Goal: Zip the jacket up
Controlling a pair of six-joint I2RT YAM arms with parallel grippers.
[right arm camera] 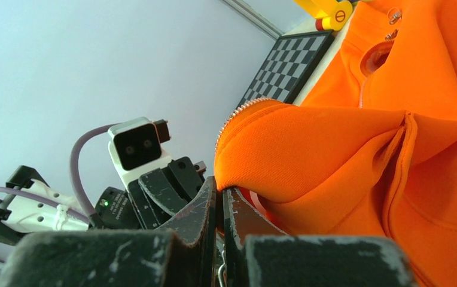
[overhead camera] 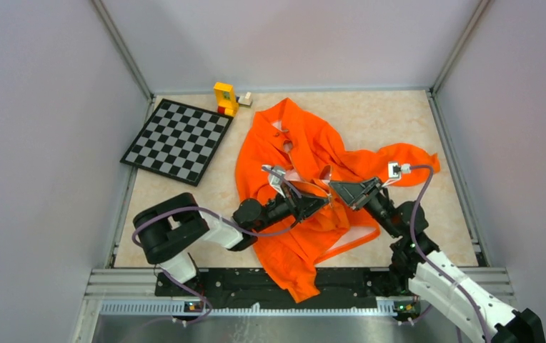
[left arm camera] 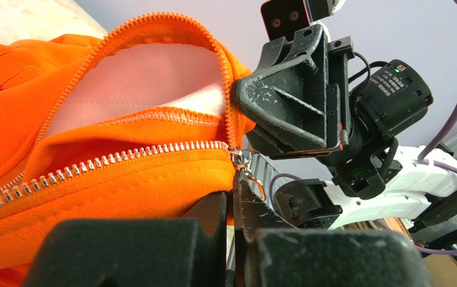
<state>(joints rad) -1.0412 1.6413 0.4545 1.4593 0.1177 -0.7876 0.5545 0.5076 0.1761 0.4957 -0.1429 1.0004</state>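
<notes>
The orange jacket (overhead camera: 295, 153) lies crumpled mid-table, with a sleeve hanging over the near edge. My left gripper (overhead camera: 318, 203) and right gripper (overhead camera: 336, 187) meet at its front opening. In the left wrist view the left gripper (left arm camera: 233, 190) is shut on the jacket edge just below the metal zipper slider (left arm camera: 240, 158). The zipper teeth (left arm camera: 124, 155) run left, and the pale lining (left arm camera: 148, 84) shows above. The right gripper (left arm camera: 241, 95) pinches the fabric above the slider. In the right wrist view the right gripper (right arm camera: 219, 190) is shut on an orange fold (right arm camera: 310, 149).
A checkered board (overhead camera: 177, 139) lies at the back left, with a yellow toy block (overhead camera: 225, 98) and a small white block (overhead camera: 246, 98) behind it. Grey walls enclose the table on three sides. A metal rail (overhead camera: 256, 306) runs along the near edge.
</notes>
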